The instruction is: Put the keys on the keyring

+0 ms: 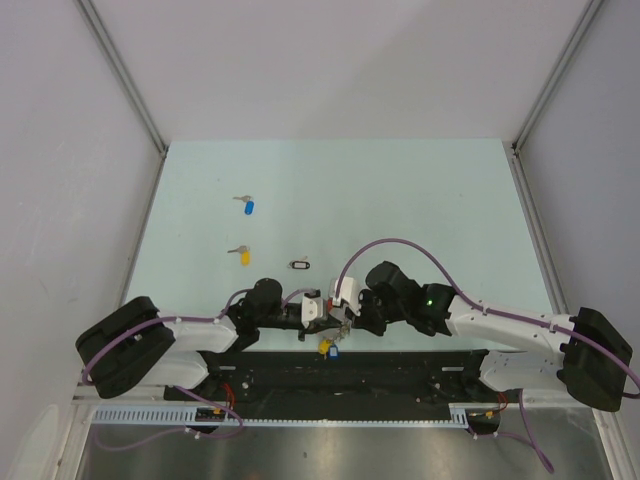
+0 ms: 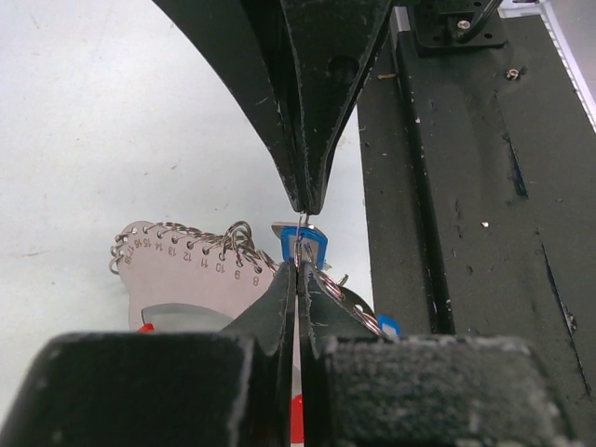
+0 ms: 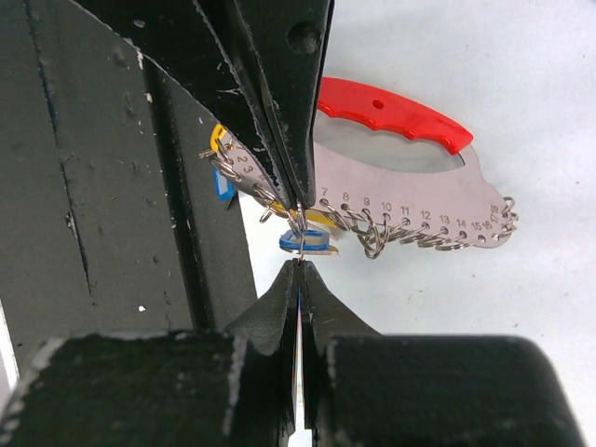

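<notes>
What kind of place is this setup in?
Likely a lab robot test booth: plain white panel walls with metal corner posts, a pale-green table, and a left arm and right arm bolted to a black rail.

We read left black two-finger gripper (image 2: 297,272) jaws pressed together | right black two-finger gripper (image 3: 300,270) likewise | tips facing, nearly touching.

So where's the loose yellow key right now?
In the top view the yellow key lies left of centre on the table, just nearer than the blue key, with the small oval tag to its right.
</notes>
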Controlling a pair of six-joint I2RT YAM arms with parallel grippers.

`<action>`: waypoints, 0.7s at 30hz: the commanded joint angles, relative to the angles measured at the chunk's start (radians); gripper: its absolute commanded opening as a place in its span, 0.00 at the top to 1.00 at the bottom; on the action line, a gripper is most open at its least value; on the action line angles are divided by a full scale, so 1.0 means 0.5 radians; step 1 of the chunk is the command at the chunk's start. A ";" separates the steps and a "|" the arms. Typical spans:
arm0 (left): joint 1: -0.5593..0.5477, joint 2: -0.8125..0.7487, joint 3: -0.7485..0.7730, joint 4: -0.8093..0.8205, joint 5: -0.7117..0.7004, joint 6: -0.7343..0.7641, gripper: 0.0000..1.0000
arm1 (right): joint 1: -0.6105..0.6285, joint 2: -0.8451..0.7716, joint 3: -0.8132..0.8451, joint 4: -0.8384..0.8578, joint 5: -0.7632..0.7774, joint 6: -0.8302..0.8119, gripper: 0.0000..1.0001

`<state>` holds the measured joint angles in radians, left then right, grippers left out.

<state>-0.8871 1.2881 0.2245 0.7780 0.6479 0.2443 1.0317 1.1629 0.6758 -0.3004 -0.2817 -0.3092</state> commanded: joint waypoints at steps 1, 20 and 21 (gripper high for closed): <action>-0.005 -0.008 0.039 0.122 0.115 -0.004 1.00 | 0.001 -0.003 0.075 0.245 -0.108 -0.020 1.00; -0.005 -0.039 0.014 0.147 0.014 -0.013 0.99 | -0.020 0.021 0.078 0.141 -0.020 0.045 1.00; -0.005 -0.027 0.014 0.144 -0.004 -0.016 0.99 | -0.026 0.000 0.078 0.122 -0.001 0.060 1.00</action>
<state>-0.8871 1.2884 0.2241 0.7563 0.6537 0.2436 1.0271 1.1900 0.6777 -0.2344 -0.3176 -0.3038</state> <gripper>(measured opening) 0.006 0.007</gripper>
